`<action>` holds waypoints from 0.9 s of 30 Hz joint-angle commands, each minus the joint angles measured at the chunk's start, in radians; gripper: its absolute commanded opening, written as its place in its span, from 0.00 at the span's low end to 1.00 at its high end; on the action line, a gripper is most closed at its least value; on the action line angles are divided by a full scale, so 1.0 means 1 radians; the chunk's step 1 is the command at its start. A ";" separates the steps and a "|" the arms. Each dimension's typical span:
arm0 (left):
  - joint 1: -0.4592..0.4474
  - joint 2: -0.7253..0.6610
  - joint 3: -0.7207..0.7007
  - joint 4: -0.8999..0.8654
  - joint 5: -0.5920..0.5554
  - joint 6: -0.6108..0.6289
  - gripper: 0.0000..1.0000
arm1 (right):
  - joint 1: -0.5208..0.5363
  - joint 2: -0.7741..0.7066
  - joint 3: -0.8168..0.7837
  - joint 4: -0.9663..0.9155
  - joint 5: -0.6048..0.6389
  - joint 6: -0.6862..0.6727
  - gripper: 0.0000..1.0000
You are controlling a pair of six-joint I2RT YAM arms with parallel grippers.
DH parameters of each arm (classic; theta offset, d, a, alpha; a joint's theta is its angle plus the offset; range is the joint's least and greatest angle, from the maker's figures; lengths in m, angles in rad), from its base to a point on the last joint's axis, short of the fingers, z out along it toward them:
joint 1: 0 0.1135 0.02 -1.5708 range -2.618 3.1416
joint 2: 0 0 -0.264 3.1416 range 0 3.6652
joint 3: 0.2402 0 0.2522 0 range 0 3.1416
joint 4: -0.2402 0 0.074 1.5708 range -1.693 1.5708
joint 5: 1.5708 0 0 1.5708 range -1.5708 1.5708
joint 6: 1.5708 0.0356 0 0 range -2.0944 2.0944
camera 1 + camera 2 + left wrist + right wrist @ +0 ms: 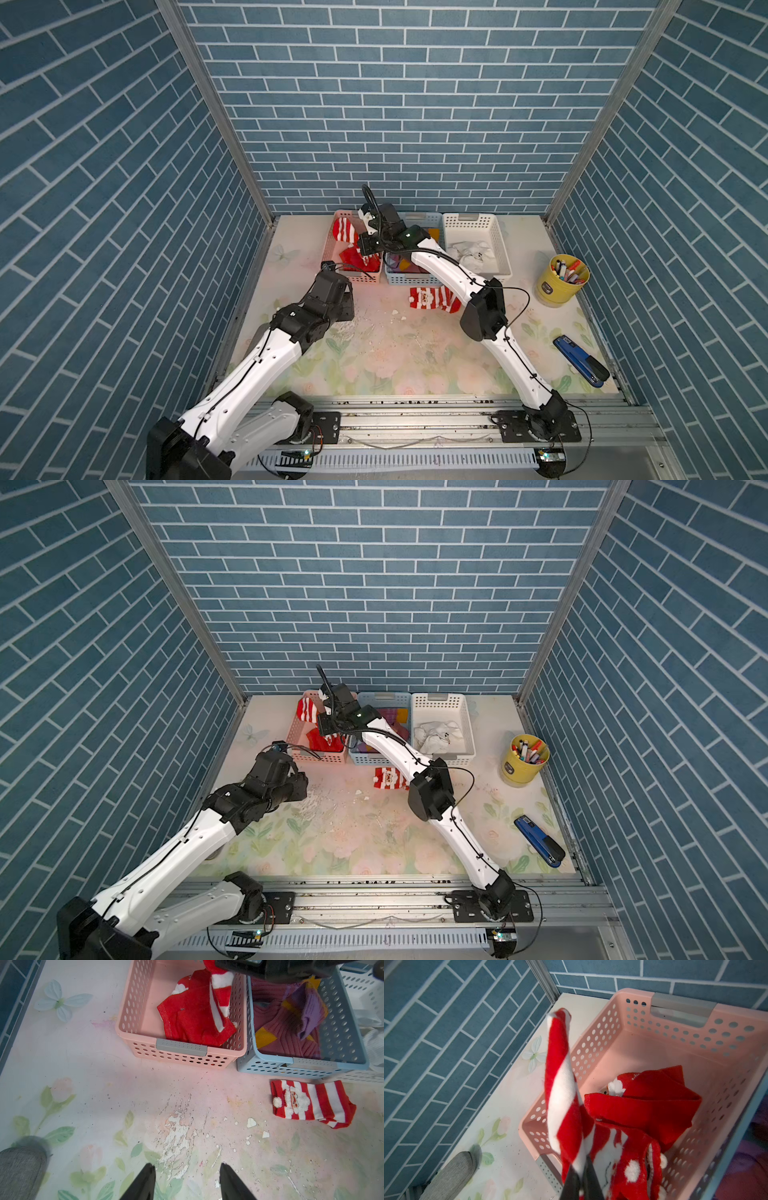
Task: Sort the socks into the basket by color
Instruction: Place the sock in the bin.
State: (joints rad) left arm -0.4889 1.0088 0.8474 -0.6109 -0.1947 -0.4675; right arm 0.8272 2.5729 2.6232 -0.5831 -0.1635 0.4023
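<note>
My right gripper [580, 1169] is shut on a red-and-white striped sock [560, 1084] and holds it above the pink basket [675, 1012]. Other red socks [654, 1101] lie in that basket. In the left wrist view the held sock [220, 980] hangs over the pink basket [180, 1047]. A striped Santa sock [432, 299] lies flat on the table in front of the blue basket [311, 1064], which holds purple socks [291, 1022]. White socks [469, 251] lie in the white basket [473, 220]. My left gripper [187, 1165] is open and empty above the table.
A yellow cup of markers [563, 278] stands at the right edge, with a blue stapler [579, 361] nearer the front. A grey rounded object [20, 1167] sits by the left wall. The floral table cover has a scuffed, flaking patch [178, 1142].
</note>
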 commanded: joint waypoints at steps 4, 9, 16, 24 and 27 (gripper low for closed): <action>0.006 -0.009 -0.008 -0.021 -0.011 -0.001 0.57 | -0.024 0.027 0.046 0.036 0.039 0.075 0.00; 0.007 -0.009 -0.005 -0.024 -0.012 0.000 0.57 | -0.035 0.045 0.048 0.036 0.017 0.089 0.14; 0.007 -0.001 0.005 -0.034 -0.011 -0.010 0.61 | -0.043 0.032 0.045 0.012 0.002 0.079 0.45; 0.006 -0.002 0.009 -0.028 0.004 -0.010 0.63 | -0.043 -0.043 -0.022 0.011 0.009 0.043 0.51; 0.006 0.006 0.011 -0.023 0.018 -0.006 0.63 | -0.044 -0.086 -0.079 0.026 0.016 0.034 0.51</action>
State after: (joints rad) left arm -0.4889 1.0096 0.8471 -0.6319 -0.1864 -0.4767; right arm 0.7811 2.5771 2.5809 -0.5632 -0.1543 0.4629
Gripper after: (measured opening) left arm 0.627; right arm 0.505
